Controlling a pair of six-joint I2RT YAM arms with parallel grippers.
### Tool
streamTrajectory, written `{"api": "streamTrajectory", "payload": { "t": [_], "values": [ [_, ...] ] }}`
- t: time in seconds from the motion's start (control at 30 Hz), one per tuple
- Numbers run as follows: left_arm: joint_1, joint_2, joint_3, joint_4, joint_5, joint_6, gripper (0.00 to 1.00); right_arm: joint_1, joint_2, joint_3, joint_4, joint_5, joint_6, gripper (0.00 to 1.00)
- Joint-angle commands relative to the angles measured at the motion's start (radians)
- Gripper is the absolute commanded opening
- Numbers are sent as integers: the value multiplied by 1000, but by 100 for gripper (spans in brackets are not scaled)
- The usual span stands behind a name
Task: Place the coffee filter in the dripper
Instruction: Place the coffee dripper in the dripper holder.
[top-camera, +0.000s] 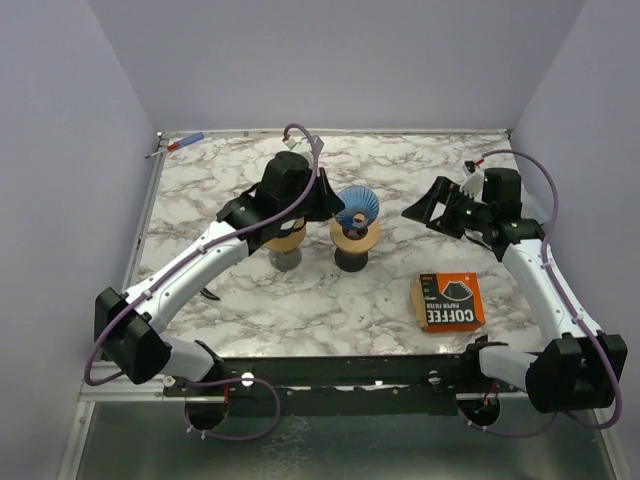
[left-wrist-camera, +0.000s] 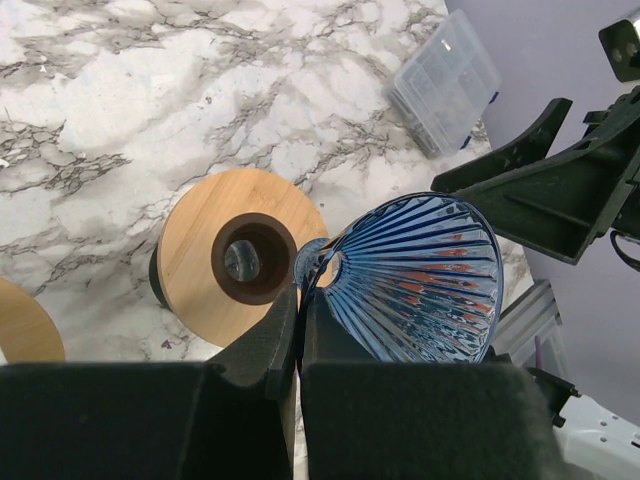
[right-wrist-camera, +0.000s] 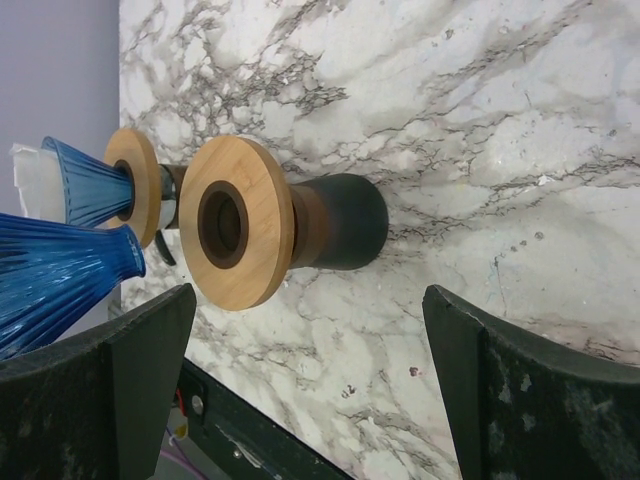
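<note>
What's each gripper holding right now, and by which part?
Left gripper pinches the blue dripper at its wide rim, by the wall. Right gripper is open, holding nothing.

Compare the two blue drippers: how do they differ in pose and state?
The held dripper hangs in the air, pinched by the left gripper. The seated dripper rests on a wooden-topped stand. The held dripper looks empty inside, while the seated dripper has white paper at its mouth. Both are blue, ribbed cones.
</note>
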Motion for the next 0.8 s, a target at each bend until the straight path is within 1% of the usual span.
{"api": "streamTrajectory", "payload": {
  "t": [0.0,0.33,0.63,0.77],
  "values": [
    [5,46,56,-18,58,-1,1,-8,11,14,-48,56,-17,100],
    [5,134,113,-55,74,32,2,-18,20,19,-58,61,-28,100],
    [5,188,160,-109,44,71,1,-23,28,16,-56,56,-28,100],
    [5,181,159,-121,11,78,2,-26,25,10,-47,49,-21,100]
  ]
}}
